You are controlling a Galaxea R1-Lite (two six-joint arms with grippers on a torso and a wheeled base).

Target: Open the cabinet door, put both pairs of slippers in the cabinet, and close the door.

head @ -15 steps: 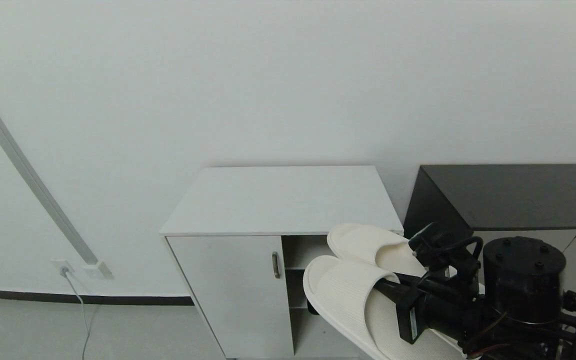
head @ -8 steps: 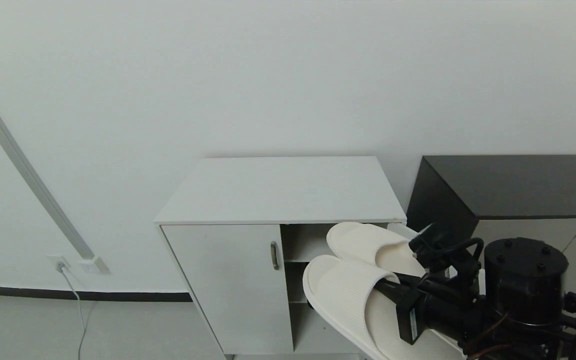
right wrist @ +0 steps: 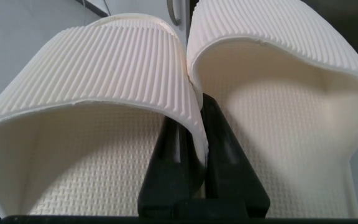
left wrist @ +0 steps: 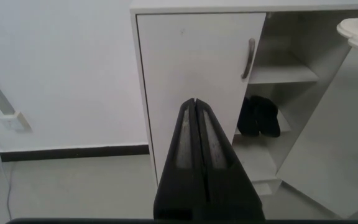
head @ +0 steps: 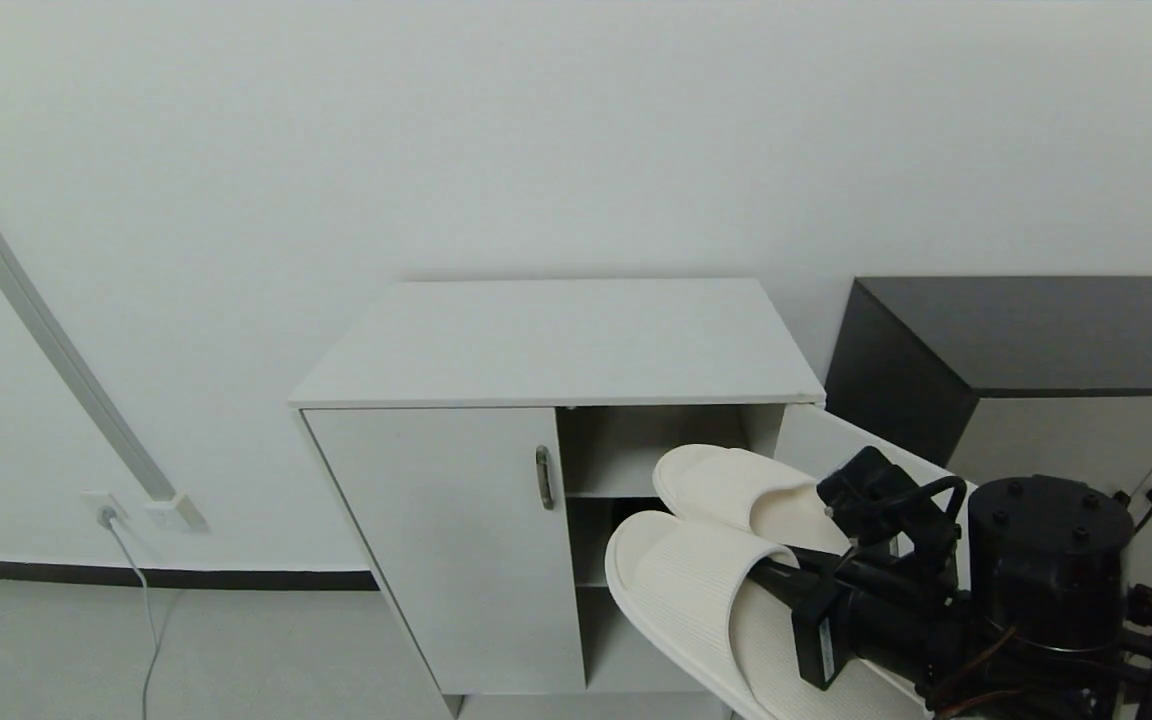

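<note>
1. The right gripper [right wrist: 191, 146] is clamped on the inner edges of both white slippers [head: 696, 590], pinching the two straps together. Held this way, the pair hangs in the air in front of the cabinet [head: 556, 340]. The hold is narrow, so one slipper could peel out of it if the arm jolts.
2. The left gripper [left wrist: 195, 118] has its jaws together and holds nothing. It points at the closed left door [head: 446, 540] and could bump that door if the base rolls closer.
3. The open right door [head: 816, 435] stands just beside the slippers. A sideways swing of the arm could knock it or catch a toe on its edge.
4. The toes face the opening near the middle shelf [head: 606, 492]. If they go in too low or too high, they could jam against its front edge.
5. A dark pair [left wrist: 260, 117], probably the other slippers though too shadowed to tell, already sits lower inside. Pushing in at that level could shove it out of place.
</note>
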